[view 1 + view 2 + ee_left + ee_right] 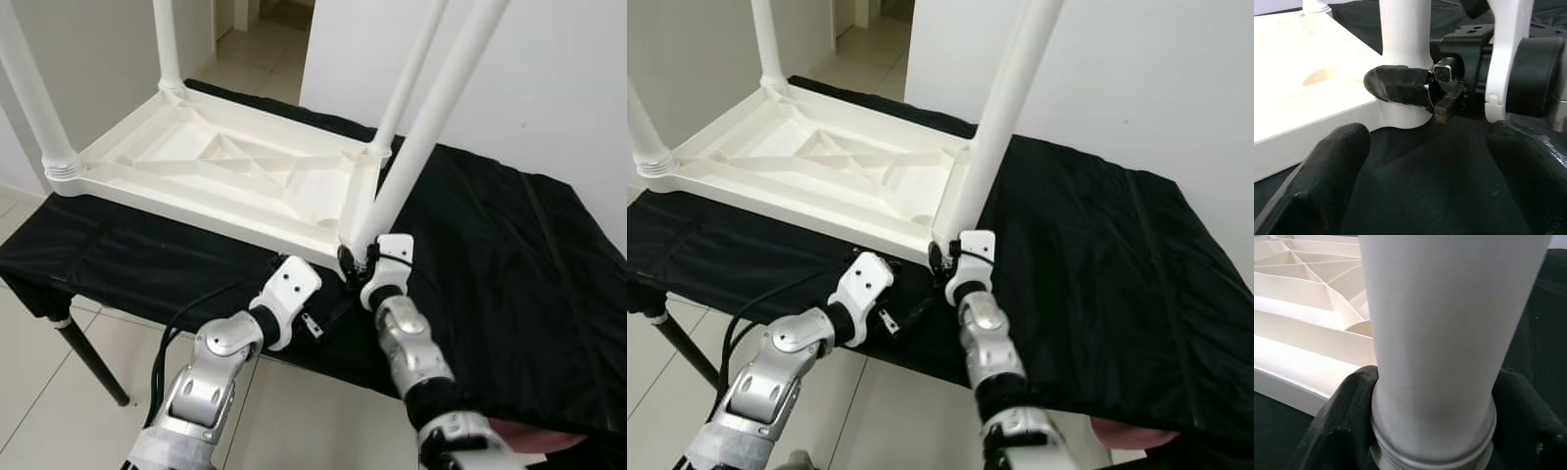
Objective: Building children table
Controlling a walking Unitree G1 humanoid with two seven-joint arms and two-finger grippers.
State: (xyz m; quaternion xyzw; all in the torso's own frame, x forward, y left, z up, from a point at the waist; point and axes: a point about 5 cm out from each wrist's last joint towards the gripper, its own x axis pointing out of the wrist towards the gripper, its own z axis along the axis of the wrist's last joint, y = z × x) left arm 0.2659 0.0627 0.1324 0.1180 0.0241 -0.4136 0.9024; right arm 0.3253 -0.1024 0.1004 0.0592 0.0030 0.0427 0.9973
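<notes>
A white plastic children's table (225, 166) lies upside down on a black-covered table (509, 245), its legs pointing up. My right gripper (353, 259) is shut on the base of the near right leg (431, 117), where it meets the corner socket. In the right wrist view the black fingers (1342, 421) hug both sides of the leg (1435, 333). My left gripper (1430, 186) stands open just in front of that corner, a little to the left, with nothing between its fingers (1327, 181). It looks at the right gripper's finger (1398, 85) on the leg.
Three other white legs stand up at the left (29, 88), back (167, 44) and back right (411, 73) corners. A white wall (549, 78) runs behind on the right. The black table's metal leg (88, 357) and a black cable (181, 328) hang near the front edge.
</notes>
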